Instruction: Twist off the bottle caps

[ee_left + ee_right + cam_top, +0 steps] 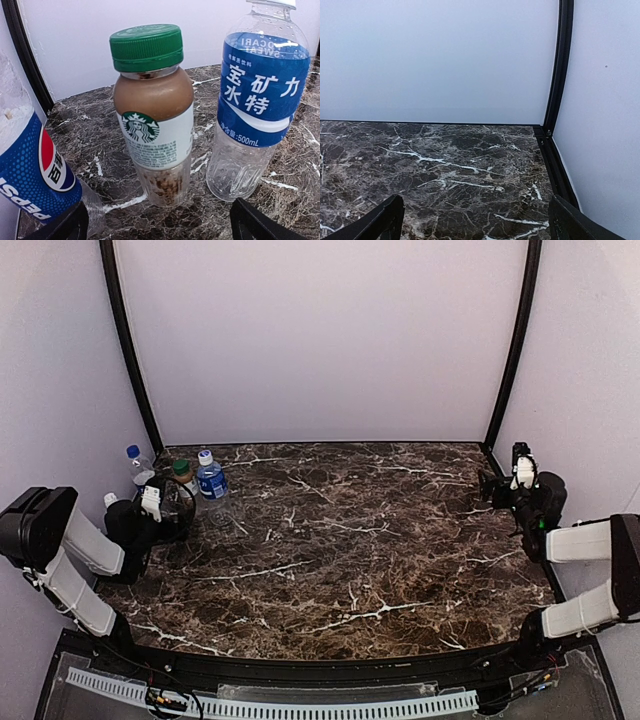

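My left gripper (pixel 160 227) is spread wide and grips nothing, low in front of the short bottle (pixel 157 135). That bottle stands upright, brown drink inside, green cap (pixel 146 46) on. The blue-labelled bottle (pixel 260 100) stands just to its right, clear inside. The Pepsi bottle (pixel 30 165) crowds in from the left. A white cap (pixel 110 499) shows beside my left arm. All four sit near the left wall (pixel 60 390). My right gripper (pixel 477 220) is also spread and bare, close to the far-right corner post (pixel 559 65). The broad table (pixel 350 540) lies between the grippers.
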Robot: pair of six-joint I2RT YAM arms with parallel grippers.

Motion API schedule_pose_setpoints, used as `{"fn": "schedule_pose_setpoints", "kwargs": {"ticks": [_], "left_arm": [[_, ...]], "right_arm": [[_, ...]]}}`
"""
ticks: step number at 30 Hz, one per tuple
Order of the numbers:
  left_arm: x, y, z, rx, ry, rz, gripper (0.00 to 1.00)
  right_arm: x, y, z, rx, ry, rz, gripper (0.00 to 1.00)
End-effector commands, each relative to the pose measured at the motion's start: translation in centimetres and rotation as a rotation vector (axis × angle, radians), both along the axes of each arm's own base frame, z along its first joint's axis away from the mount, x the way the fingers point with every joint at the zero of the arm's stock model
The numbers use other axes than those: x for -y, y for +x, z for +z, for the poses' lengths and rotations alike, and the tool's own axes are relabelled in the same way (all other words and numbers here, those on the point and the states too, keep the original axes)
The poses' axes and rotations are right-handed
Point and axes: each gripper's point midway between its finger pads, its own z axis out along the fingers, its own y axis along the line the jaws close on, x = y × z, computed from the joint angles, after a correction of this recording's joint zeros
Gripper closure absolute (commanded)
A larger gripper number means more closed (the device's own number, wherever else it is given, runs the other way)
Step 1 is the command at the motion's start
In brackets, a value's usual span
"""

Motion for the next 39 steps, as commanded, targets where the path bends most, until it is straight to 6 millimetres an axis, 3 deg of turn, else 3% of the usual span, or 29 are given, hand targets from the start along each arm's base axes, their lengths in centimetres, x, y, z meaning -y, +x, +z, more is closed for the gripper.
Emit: {"fn": "schedule_pose_setpoints", "kwargs": {"ticks": [1, 7, 12, 13, 14, 15, 16, 17, 18, 19, 20, 21, 22, 23, 24, 25, 26, 30, 33, 34, 35, 36, 37, 38, 39], "left_arm": [[0.7, -0.1, 1.6, 0.048, 0.019, -0.055, 0.0], [0.8, -0.7, 2.1, 0.084, 0.021, -0.055, 0.0], [0.7, -1.1, 2.6, 0.104, 0.016, -0.049, 0.0], [0.8, -1.2, 3.6, 0.127, 0.017, -0.055, 0.0], [0.9, -1.3, 3.2, 0.1, 0.019, -0.061, 0.0], [1.1, -1.3, 4.6, 0.129, 0.021, -0.076, 0.0], [1.3, -1.4, 3.9, 0.087, 0.024, -0.089, 0.0], [1.7, -1.3, 5.2, 0.108, 0.025, -0.112, 0.0], [1.9, -1.5, 4.5, 0.066, 0.029, -0.127, 0.0], [2.3, -1.3, 5.5, 0.083, 0.039, -0.158, 0.0], [2.6, -1.6, 4.5, 0.028, 0.038, -0.178, 0.0], [3.3, -1.6, 5.6, 0.046, 0.046, -0.222, 0.0], [3.6, -2.0, 4.7, -0.014, 0.039, -0.246, 0.0], [4.5, -2.2, 5.7, 0.002, 0.048, -0.309, 0.0], [5.0, -2.9, 4.5, -0.074, 0.034, -0.342, 0.0], [5.7, -2.9, 5.5, -0.066, 0.043, -0.394, 0.0], [6.0, -3.8, 4.2, -0.15, 0.026, -0.418, 0.0], [6.6, -5.1, 4.6, -0.266, 0.032, -0.48, 0.07], [6.0, -5.9, 5.7, -0.377, 0.067, -0.471, 0.08], [5.6, -5.4, 7.3, -0.366, 0.093, -0.453, 0.08], [5.4, -6.4, 6.9, -0.427, 0.106, -0.458, 0.08], [5.0, -6.1, 8.6, -0.411, 0.134, -0.443, 0.08], [4.9, -7.2, 8.4, -0.469, 0.143, -0.45, 0.08], [4.6, -6.9, 10.6, -0.442, 0.17, -0.439, 0.08], [4.5, -8.3, 10.4, -0.505, 0.185, -0.454, 0.08]], "right_arm": [[-1.8, -0.3, -0.3, -0.095, 0.107, 0.084, 0.01], [-2.5, -0.7, 2.0, -0.066, 0.147, 0.11, 0.02], [-3.7, -1.1, 2.7, -0.095, 0.145, 0.155, 0.03], [-3.9, -1.3, 2.9, -0.096, 0.145, 0.161, 0.03], [-4.0, -1.4, 3.1, -0.092, 0.144, 0.164, 0.03], [-4.0, -1.5, 3.4, -0.087, 0.144, 0.166, 0.03], [-4.0, -1.6, 3.6, -0.083, 0.145, 0.166, 0.03], [-4.0, -1.6, 3.8, -0.079, 0.146, 0.165, 0.03], [-4.0, -1.7, 4.1, -0.078, 0.149, 0.165, 0.03], [-4.1, -1.7, 4.3, -0.081, 0.157, 0.166, 0.03], [-4.0, -1.8, 4.7, -0.08, 0.164, 0.165, 0.03], [-4.1, -1.9, 5.0, -0.083, 0.173, 0.167, 0.03], [-4.8, -2.0, 5.5, -0.084, 0.181, 0.188, 0.03], [-5.4, -2.3, 6.0, -0.085, 0.188, 0.21, 0.03], [-5.7, -2.4, 6.4, -0.084, 0.195, 0.221, 0.03], [-5.9, -2.6, 6.9, -0.082, 0.201, 0.232, 0.03], [-6.1, -2.8, 7.4, -0.081, 0.206, 0.241, 0.03], [-7.1, -3.6, 9.7, -0.07, 0.227, 0.285, 0.04], [-8.3, -4.3, 11.3, -0.058, 0.241, 0.34, 0.05], [-8.7, -4.6, 11.6, -0.056, 0.243, 0.357, 0.05], [-9.1, -4.8, 12.1, -0.05, 0.243, 0.369, 0.05], [-9.4, -5.0, 12.5, -0.046, 0.243, 0.381, 0.05], [-9.8, -5.2, 12.9, -0.043, 0.244, 0.394, 0.06], [-10.1, -5.4, 13.3, -0.042, 0.245, 0.407, 0.06], [-10.5, -5.6, 13.6, -0.041, 0.245, 0.42, 0.06]]}}
